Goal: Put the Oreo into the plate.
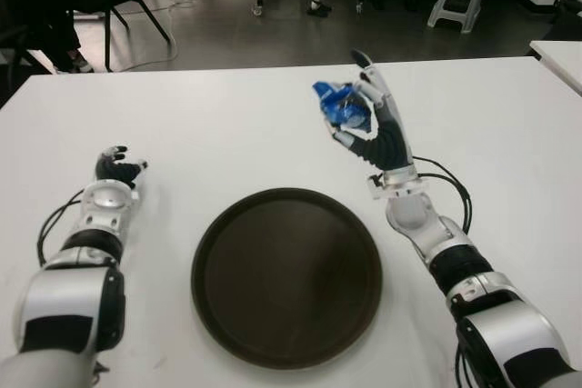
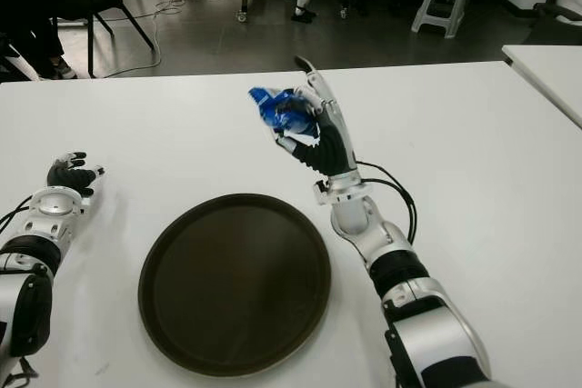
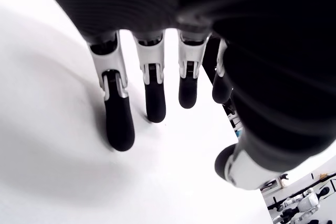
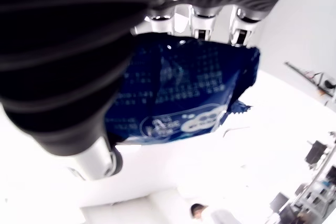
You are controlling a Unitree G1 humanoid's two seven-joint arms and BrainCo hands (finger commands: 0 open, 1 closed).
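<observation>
On a white table [image 1: 227, 124], the robot's left hand [image 1: 116, 170] shows at the far left, well apart from the plate, its dark-tipped fingers [image 3: 119, 124] loosely extended over the surface and holding nothing. Between the two arms, nearer the robot, sits a round dark plate [image 1: 286, 276] with a raised rim, nothing lying in it. To the right, the right hand [image 1: 368, 115] is raised above the table beyond the plate's far edge, forearm angled upward, a black cable [image 1: 455, 190] looping beside the wrist. Its fingers are closed around the Oreo [image 1: 341, 104], a crinkled blue packet seen pressed against the palm in the right wrist view, clear of both table and plate.
</observation>
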